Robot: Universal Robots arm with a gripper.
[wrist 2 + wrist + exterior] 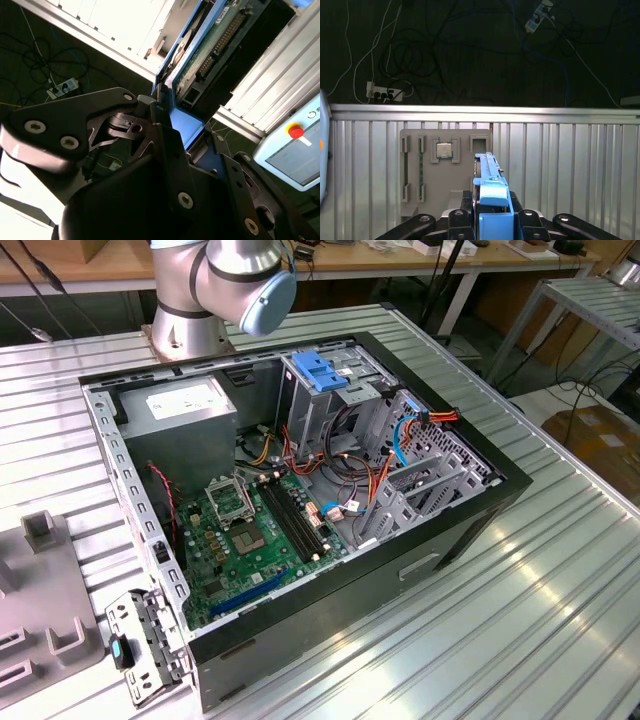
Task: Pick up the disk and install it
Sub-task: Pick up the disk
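Checking the first wrist view, we find the claw point(492, 206) pinching the disk point(489, 172), a grey tray point(445, 182) lying beyond it.

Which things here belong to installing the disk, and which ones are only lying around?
Job: disk, gripped by the fingers; open computer case.
Lying about: grey holder tray with a processor chip; power strip; box with a red button.

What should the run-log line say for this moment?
stage: disk held | tool: shut on disk's blue-railed edges | beyond disk: grey fixture plate holding CPU | computer case: open on table
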